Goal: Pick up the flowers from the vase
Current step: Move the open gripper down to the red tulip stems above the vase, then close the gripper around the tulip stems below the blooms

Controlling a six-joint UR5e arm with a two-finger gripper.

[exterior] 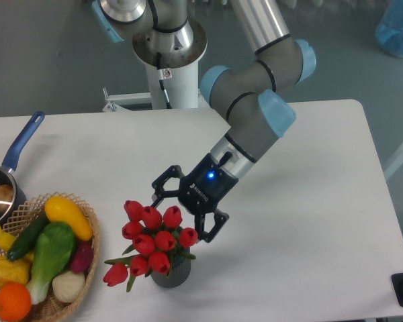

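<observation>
Standing upright in the vase [170,274] near the worktop's [309,201] front edge, the flowers [152,236] point their red buds upward, one stem drooping left. The claw [181,215] hangs spread wide over the top buds.

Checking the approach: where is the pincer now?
Low centre of the camera view, the open pincer hangs at the upper right of the flowers, above the vase.

Hidden and cropped parts
The flowers [154,238] cover most of the vase [172,274]; the wicker basket [87,258] and saucepan [7,176] run off the left edge.
</observation>
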